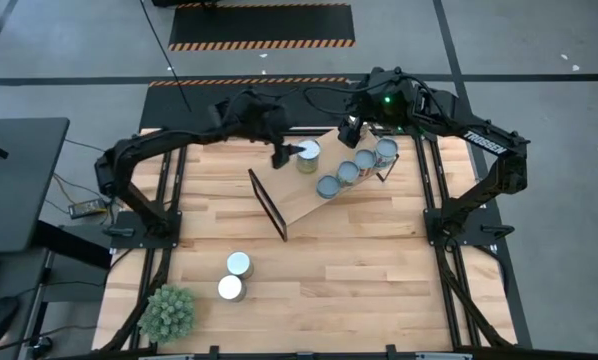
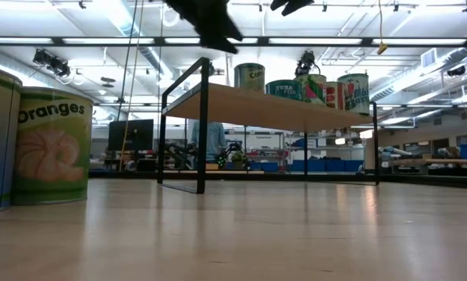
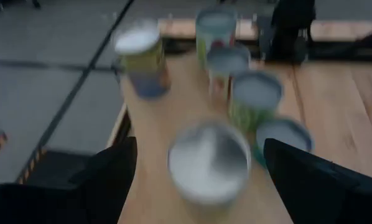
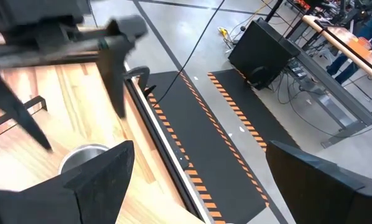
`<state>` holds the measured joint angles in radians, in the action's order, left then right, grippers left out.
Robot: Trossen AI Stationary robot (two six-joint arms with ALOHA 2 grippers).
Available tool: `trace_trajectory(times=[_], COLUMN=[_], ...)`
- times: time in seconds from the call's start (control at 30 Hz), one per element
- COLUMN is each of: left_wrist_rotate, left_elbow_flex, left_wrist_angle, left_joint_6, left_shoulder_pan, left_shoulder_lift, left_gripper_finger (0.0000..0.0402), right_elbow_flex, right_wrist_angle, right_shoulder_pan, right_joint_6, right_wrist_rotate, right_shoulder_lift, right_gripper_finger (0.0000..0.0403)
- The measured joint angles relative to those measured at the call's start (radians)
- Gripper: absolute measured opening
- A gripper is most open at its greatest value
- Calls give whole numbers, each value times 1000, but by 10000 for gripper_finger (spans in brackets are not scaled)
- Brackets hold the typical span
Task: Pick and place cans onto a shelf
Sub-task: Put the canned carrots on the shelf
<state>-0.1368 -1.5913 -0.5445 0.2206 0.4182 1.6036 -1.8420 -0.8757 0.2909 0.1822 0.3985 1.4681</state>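
My left claw [image 1: 282, 155] hangs wide open, holding nothing, just beside a can [image 1: 307, 154] standing on the shelf [image 1: 297, 198] near its back edge.

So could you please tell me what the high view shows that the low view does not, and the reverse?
Only the high view shows the green plant, the silver tops of the two cans off the shelf, and the left gripper over a can on the shelf. Only the low view shows the "Oranges" label and a person in the room behind. Both show cans lined up on the shelf.
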Motion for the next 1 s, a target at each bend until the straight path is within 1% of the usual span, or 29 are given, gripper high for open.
trace_trajectory(times=[0.1, 0.17, 0.23, 0.3, 0.4, 0.57, 0.77, 0.93, 1.0], left_wrist_rotate=[-10, -51, -100, -101, -84, -98, -87, -23, 18], left_elbow_flex=[0, 3, 20, 49, 69, 71, 71, 71, 69], left_wrist_angle=[-132, -225, -244, -250, -233, -225, -142, -51, -4], left_joint_6=[-2, -27, -61, -86, -104, -113, -120, -131, -126], left_shoulder_pan=[23, 40, 46, 44, 31, 4, -38, -50, -50], left_shoulder_lift=[-23, -18, -1, 11, 34, 72, 97, 114, 126], left_gripper_finger=[355, 355, 355, 355, 354, 341, 318, 302, 296], right_elbow_flex=[0, 0, 0, 0, 0, 0, 0, 0, 0], right_wrist_angle=[0, 0, 1, 7, 18, 30, 30, 30, 30], right_shoulder_pan=[7, 11, 18, 23, 31, 35, 40, 40, 40], right_joint_6=[1, 2, 3, 3, 3, 4, 4, 4, 4], right_wrist_rotate=[0, 0, 0, -7, -18, -26, -27, -27, -27], right_shoulder_lift=[0, 0, 0, 0, 0, 0, 0, 0, 0], right_gripper_finger=[372, 372, 372, 372, 372, 372, 372, 372, 372])
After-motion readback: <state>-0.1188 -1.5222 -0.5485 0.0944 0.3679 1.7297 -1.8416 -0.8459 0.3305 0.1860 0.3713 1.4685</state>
